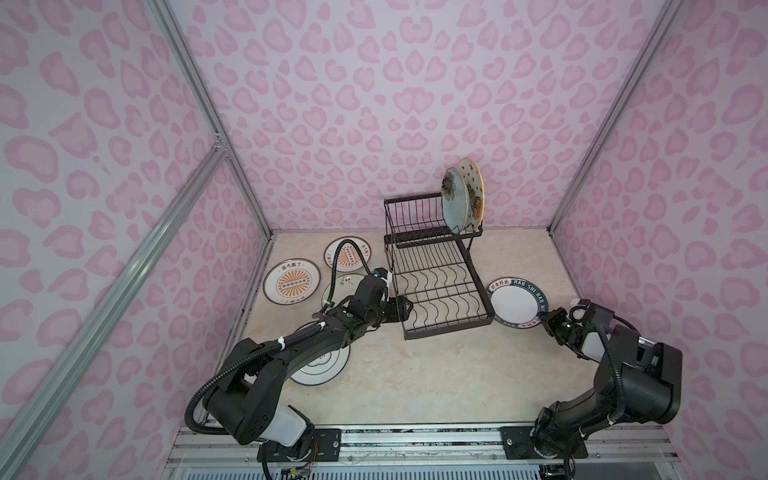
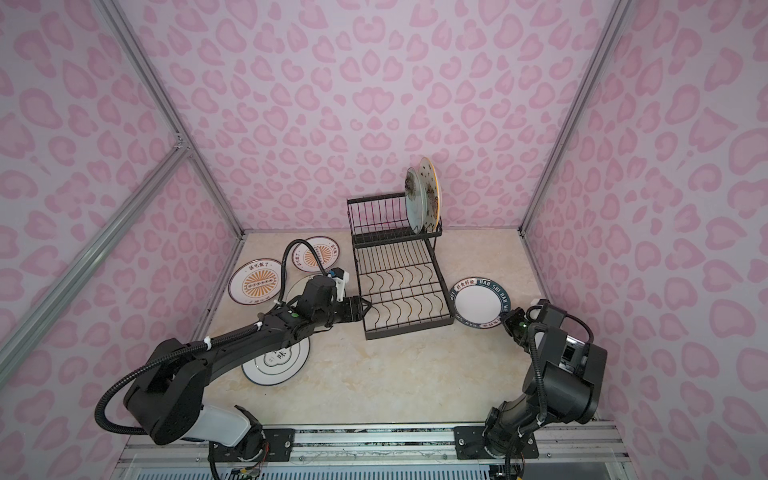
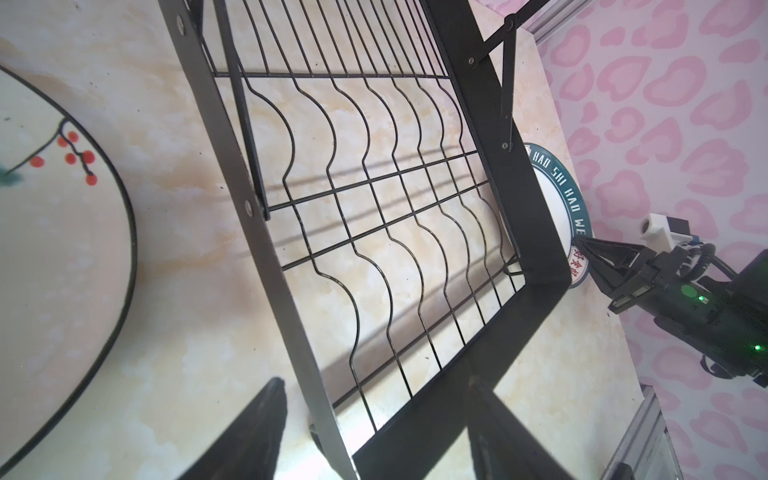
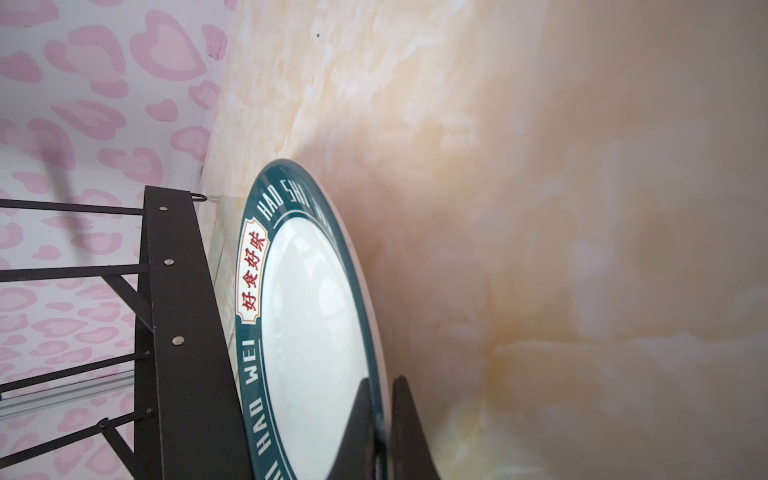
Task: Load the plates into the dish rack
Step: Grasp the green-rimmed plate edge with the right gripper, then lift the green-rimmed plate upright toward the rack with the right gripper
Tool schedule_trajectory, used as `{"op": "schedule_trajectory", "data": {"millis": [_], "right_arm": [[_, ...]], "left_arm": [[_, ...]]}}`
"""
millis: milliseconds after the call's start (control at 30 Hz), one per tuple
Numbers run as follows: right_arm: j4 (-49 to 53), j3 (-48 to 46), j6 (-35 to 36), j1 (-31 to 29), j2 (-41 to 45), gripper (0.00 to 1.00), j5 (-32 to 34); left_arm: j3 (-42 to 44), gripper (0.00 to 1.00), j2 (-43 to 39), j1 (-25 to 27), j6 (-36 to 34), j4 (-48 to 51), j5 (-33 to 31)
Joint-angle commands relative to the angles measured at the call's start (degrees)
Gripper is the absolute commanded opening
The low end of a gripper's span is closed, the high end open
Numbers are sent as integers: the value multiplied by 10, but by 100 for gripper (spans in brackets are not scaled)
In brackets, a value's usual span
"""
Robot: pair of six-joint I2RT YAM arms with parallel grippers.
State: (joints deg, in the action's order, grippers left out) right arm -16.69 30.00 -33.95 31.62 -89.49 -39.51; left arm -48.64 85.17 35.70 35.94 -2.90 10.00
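Observation:
The black wire dish rack (image 1: 446, 327) (image 2: 409, 329) stands mid-table; a teal flower plate (image 1: 455, 197) and a star-and-cat plate (image 1: 473, 187) stand upright in its raised basket. The navy-lettered plate (image 1: 517, 302) (image 4: 307, 316) lies flat right of the rack. My right gripper (image 1: 543, 318) (image 4: 384, 395) is shut on its right rim. My left gripper (image 1: 409, 309) (image 3: 374, 380) is open, its fingers hovering above the rack's left side near the front-left corner. Left of the rack lie two orange-sunburst plates (image 1: 291, 281) (image 1: 347, 254), a cream branch plate (image 3: 54, 249) and a green-ringed plate (image 1: 322, 368), both partly under the left arm.
Pink patterned walls close in the table on three sides, with aluminium posts (image 1: 199, 91) at the corners. The right wall runs close beside the navy-lettered plate. A metal rail (image 1: 415, 436) carrying both arm bases runs along the front edge.

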Motion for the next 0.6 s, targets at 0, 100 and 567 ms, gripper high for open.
{"op": "schedule_trajectory", "data": {"millis": [0, 100, 567], "right_arm": [[19, -6, 7, 2, 18, 0, 16], [30, -9, 9, 6, 43, 0, 17], [73, -10, 9, 33, 193, 0, 17]], "left_arm": [[-2, 70, -8, 0, -5, -4, -5], [-5, 71, -8, 0, -4, -4, 0], [-18, 71, -7, 0, -9, 5, 1]]}}
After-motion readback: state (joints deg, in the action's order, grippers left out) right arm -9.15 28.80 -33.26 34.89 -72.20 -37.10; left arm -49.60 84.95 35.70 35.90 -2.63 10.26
